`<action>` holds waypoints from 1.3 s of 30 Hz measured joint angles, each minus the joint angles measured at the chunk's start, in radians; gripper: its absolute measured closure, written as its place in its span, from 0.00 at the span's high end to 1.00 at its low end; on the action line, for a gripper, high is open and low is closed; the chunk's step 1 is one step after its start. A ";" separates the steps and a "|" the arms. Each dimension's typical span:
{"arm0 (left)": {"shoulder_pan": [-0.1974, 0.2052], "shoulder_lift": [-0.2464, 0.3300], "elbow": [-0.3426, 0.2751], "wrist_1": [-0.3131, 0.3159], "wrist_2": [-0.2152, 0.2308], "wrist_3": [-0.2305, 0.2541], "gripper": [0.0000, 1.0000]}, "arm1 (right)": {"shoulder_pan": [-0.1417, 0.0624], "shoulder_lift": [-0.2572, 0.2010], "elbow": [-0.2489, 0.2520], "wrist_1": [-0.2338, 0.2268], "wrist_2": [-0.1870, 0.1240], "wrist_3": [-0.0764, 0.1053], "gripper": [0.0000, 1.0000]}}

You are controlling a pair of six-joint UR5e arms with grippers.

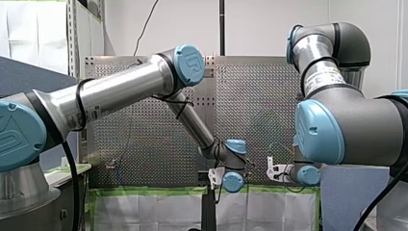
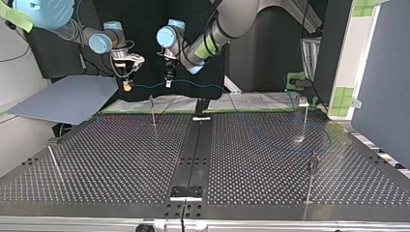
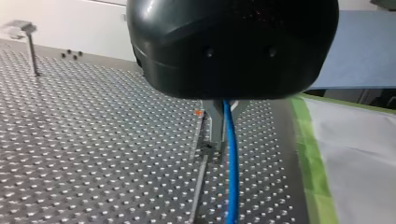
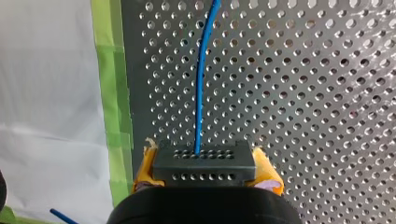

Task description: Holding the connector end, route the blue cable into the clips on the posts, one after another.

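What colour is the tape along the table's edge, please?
The tape strip is green; right wrist view best.

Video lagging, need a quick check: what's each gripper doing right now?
Left gripper: closed on the blue cable.
Right gripper: closed on the black connector.

The left arm [image 1: 120, 89] and right arm [image 1: 346, 122] are both being reached in toward the middle, with the wrists being held side by side, up in the air. The left gripper [image 2: 168, 83] is being pointed forward at the board, its metal fingers [image 3: 215, 126] being pinched tight on the blue cable [image 3: 231, 177]. The right gripper [image 2: 127, 85] is being hung just beside it, yellow pads [image 4: 267, 170] being squeezed onto the connector [image 4: 204, 163].
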 joint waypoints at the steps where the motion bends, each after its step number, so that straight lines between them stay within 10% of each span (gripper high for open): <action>1: -0.001 -0.008 0.008 -0.008 0.001 0.001 0.00 | -0.001 0.000 0.000 0.000 -0.009 0.000 0.00; 23: 0.000 -0.063 0.182 -0.078 0.001 0.006 0.00 | -0.063 0.055 -0.045 0.047 -0.184 -0.023 0.00; 39: 0.003 -0.108 0.226 -0.084 0.006 0.009 0.00 | -0.107 0.057 -0.069 0.069 -0.224 -0.033 0.00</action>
